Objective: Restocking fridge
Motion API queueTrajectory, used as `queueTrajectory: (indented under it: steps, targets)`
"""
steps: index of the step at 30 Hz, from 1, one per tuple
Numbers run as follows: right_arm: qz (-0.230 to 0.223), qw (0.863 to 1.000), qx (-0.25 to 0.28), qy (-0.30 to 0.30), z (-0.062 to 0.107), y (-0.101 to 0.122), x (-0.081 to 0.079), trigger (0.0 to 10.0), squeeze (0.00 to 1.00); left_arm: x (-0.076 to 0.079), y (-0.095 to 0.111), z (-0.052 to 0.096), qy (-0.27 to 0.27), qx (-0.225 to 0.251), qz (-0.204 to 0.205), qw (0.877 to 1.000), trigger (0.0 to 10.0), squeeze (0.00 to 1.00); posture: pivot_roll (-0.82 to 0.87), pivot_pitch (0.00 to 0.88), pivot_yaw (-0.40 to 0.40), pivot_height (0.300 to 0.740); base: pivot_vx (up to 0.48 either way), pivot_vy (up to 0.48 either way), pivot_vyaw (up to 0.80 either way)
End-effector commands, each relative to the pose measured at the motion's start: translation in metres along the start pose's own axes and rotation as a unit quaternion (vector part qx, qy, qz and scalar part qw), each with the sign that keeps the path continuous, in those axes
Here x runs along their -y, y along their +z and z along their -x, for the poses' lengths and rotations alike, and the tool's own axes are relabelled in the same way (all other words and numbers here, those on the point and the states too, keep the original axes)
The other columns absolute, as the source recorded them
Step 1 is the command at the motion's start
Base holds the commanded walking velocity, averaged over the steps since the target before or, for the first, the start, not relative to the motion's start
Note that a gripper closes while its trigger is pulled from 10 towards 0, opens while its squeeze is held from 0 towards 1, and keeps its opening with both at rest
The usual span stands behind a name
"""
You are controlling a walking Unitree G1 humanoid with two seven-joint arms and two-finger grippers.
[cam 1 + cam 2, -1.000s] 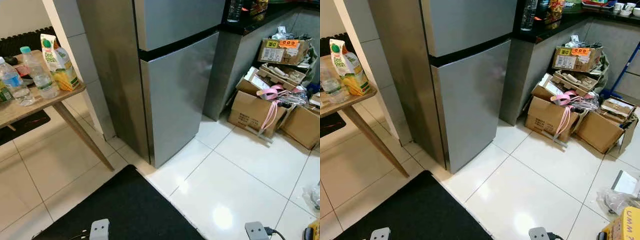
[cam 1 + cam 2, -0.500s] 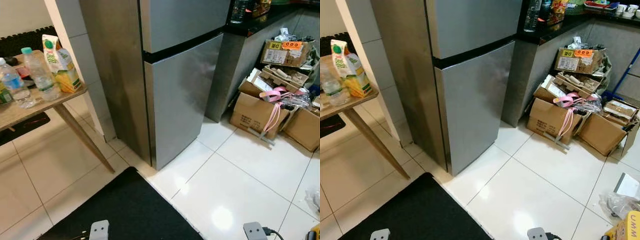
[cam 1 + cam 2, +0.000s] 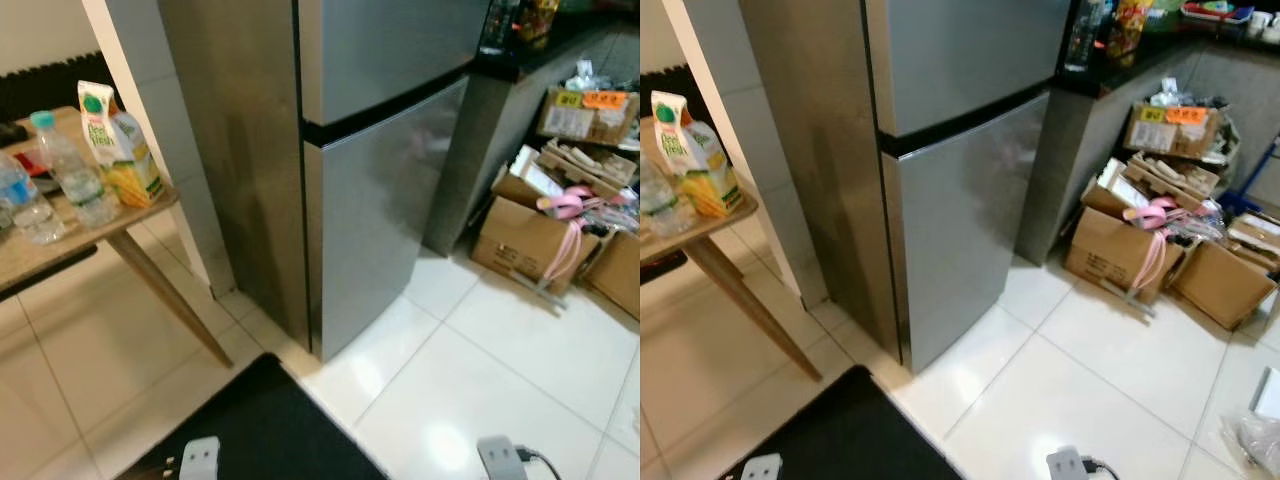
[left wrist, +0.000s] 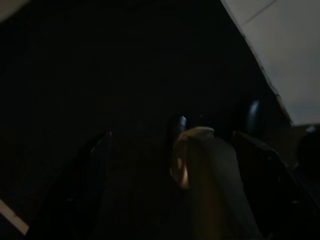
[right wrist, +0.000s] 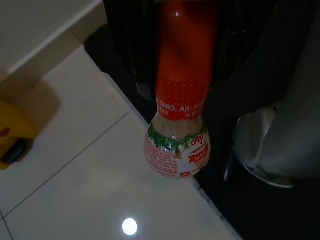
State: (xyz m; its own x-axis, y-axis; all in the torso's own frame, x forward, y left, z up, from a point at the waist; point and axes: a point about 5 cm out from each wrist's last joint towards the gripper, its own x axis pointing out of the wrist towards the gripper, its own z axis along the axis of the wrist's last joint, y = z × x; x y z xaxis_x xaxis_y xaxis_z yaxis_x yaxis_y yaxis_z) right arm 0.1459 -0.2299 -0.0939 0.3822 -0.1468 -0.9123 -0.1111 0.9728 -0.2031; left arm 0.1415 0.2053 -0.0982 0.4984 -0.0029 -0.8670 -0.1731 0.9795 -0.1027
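The steel fridge (image 3: 380,200) stands straight ahead with its upper and lower doors both closed. My right gripper (image 5: 184,85) hangs low at my side, shut on a seasoning bottle (image 5: 177,145) with a red cap, a red-and-white label and pale grains inside. Below the bottle are white tiles and the edge of the black mat. My left gripper (image 4: 175,160) hangs over the dark mat, its fingers (image 4: 97,165) apart with nothing between them. At the left, a wooden table (image 3: 60,250) carries a juice carton (image 3: 115,145) and water bottles (image 3: 70,175).
A black mat (image 3: 260,430) lies on the white tile floor just before me. Several cardboard boxes (image 3: 525,240) crowd the floor right of the fridge, under a dark counter (image 3: 530,50). The table's slanted leg (image 3: 170,300) reaches toward the fridge. A yellow object (image 5: 15,132) lies on the tiles.
The whole picture has shifted and blurred a little, with the fridge now larger and further right, so the camera has moved. Nothing in the room has moved.
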Motion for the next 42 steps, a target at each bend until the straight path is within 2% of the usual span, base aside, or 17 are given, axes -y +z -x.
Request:
queueTrajectory:
  steps: [1, 19, 22, 25, 42]
  targets:
    - [0.005, 1.0, 0.001, -0.006, 0.0001, 0.0026, 0.0038, 10.0, 0.0, 0.0016, -0.0051, 0.0003, -0.003, -0.01, -0.005, 1.0, 10.0, 0.0, -0.07, 0.0, 0.002, 0.74, 0.341, 0.0, 0.0]
    - [0.012, 1.0, -0.003, -0.007, 0.0005, -0.0026, 0.0049, 10.0, 0.0, 0.0026, -0.0046, 0.0001, -0.008, -0.011, -0.014, 1.0, 10.0, 0.0, -0.06, 0.0, 0.005, 0.74, 0.34, 0.0, 0.0]
    - [0.011, 1.0, -0.004, -0.006, 0.0005, -0.0033, 0.0044, 10.0, 0.0, 0.0026, -0.0043, 0.0002, -0.007, -0.004, 0.001, 1.0, 10.0, 0.0, -0.06, 0.0, 0.004, 0.74, 0.0, 0.0, 0.0]
    - [0.011, 1.0, -0.004, -0.006, 0.0005, -0.0033, 0.0043, 10.0, 0.0, 0.0039, -0.0053, 0.0002, -0.013, -0.008, -0.008, 1.0, 10.0, 0.0, -0.06, 0.0, 0.004, 0.74, 0.0, 0.0, 0.0]
    - [0.008, 1.0, 0.001, -0.007, 0.0002, 0.0016, 0.0041, 10.0, 0.0, 0.0088, -0.0054, -0.0007, -0.024, -0.011, -0.008, 1.0, 10.0, 0.0, -0.07, 0.0, 0.001, 0.74, 0.0, -0.453, 0.0]
